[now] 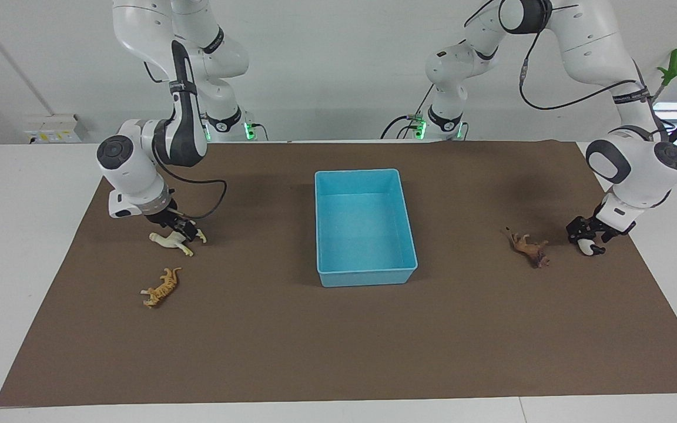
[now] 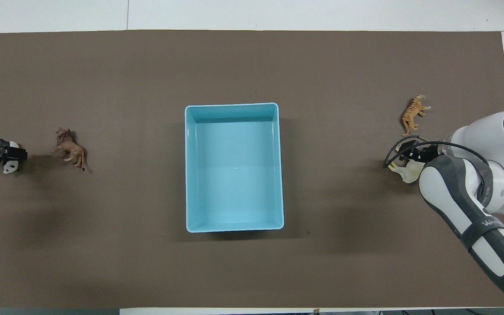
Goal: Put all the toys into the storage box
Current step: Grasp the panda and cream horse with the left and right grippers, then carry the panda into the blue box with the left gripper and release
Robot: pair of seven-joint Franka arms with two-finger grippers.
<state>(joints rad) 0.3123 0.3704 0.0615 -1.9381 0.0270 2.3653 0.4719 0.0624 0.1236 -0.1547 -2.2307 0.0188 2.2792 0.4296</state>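
Right gripper [image 1: 184,230] is down on the cream-white plastic horse figurine [image 1: 169,241] at the right arm's end of the matte brown mat [image 1: 338,341]. Fingers straddle the horse's body; can't tell if they're clamped. The horse looks to be lying on the mat. The orange striped plastic tiger [image 1: 161,286] lies on its side just beside it, farther from the robots. The rectangular light blue plastic storage box [image 1: 367,276], smooth with low walls and rounded corners, sits mid-mat, holding nothing. The brown plastic lion [image 1: 529,248] lies on its side toward the left arm's end. Left gripper [image 1: 589,239] is open around the glossy black-and-white panda figurine [image 1: 591,249] at mat level, beside the lion.
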